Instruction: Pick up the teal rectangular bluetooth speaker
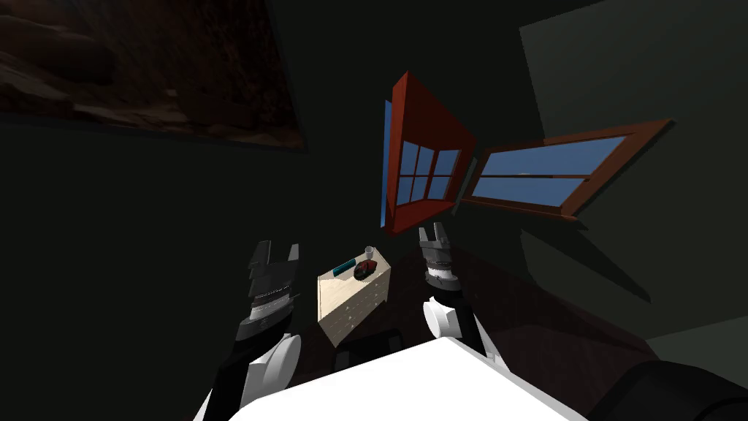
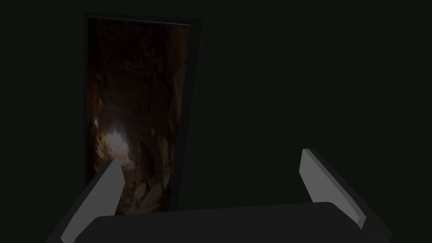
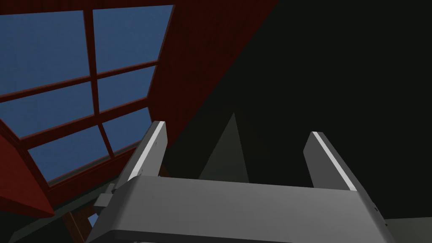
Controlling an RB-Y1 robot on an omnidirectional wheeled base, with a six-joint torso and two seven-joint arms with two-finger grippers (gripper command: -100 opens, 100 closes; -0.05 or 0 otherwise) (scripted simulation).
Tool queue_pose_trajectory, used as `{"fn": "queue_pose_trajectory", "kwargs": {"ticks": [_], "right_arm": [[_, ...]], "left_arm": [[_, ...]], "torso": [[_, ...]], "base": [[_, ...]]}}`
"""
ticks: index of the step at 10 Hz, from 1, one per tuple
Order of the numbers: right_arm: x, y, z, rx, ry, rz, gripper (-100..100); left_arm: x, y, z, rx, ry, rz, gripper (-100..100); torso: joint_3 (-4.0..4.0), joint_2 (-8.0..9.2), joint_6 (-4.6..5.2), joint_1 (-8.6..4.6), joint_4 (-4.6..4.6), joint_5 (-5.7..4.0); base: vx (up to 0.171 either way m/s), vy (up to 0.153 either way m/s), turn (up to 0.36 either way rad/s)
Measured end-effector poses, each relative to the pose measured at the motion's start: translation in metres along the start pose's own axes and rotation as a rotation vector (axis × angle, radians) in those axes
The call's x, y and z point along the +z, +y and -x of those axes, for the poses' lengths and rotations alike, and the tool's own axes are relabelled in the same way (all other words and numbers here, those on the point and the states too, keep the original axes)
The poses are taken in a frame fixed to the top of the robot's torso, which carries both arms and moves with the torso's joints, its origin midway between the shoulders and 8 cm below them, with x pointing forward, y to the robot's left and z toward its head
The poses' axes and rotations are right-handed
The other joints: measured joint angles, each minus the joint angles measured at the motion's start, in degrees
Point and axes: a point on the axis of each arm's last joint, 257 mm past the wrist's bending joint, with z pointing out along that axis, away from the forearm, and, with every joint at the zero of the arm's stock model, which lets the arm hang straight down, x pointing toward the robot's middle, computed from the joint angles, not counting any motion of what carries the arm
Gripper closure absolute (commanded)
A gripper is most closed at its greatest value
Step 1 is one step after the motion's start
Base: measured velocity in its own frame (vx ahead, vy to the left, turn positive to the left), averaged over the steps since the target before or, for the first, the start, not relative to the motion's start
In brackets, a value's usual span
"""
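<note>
A small teal rectangular speaker (image 1: 343, 268) lies on top of a pale chest of drawers (image 1: 343, 308) ahead of me, near the top's left edge. My left gripper (image 1: 276, 254) is raised to the left of the chest, apart from it, with its fingers (image 2: 100, 193) open and nothing between them. To the right of the chest my right gripper (image 1: 435, 234) is held up, also open and empty, its fingers (image 3: 148, 152) spread.
On the same top sit a dark red and black object (image 1: 364, 270) and a small pale cup (image 1: 369, 252). A red-framed window (image 1: 424, 164) stands behind the chest. The room is dim, with dark walls all round.
</note>
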Motion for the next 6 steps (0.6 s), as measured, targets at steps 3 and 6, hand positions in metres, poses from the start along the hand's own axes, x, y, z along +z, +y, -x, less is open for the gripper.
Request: {"fn": "queue_pose_trajectory", "kwargs": {"ticks": [3, 6], "right_arm": [[0.0, 0.0, 0.0, 0.0, 0.0, 0.0, 0], [0.0, 0.0, 0.0, 0.0, 0.0, 0.0, 0]], "left_arm": [[-0.005, 0.03, 0.003, 0.017, 0.043, 0.093, -100], [-0.02, 0.075, 0.01, 0.035, 0.079, 0.233, -100]], "torso": [[-0.02, -0.03, 0.01, -0.11, -0.01, -0.02], [0.0, 0.0, 0.01, -0.15, 0.0, -0.03]], "base": [[0.005, -0.034, -0.077], [0.001, -0.047, -0.137]]}}
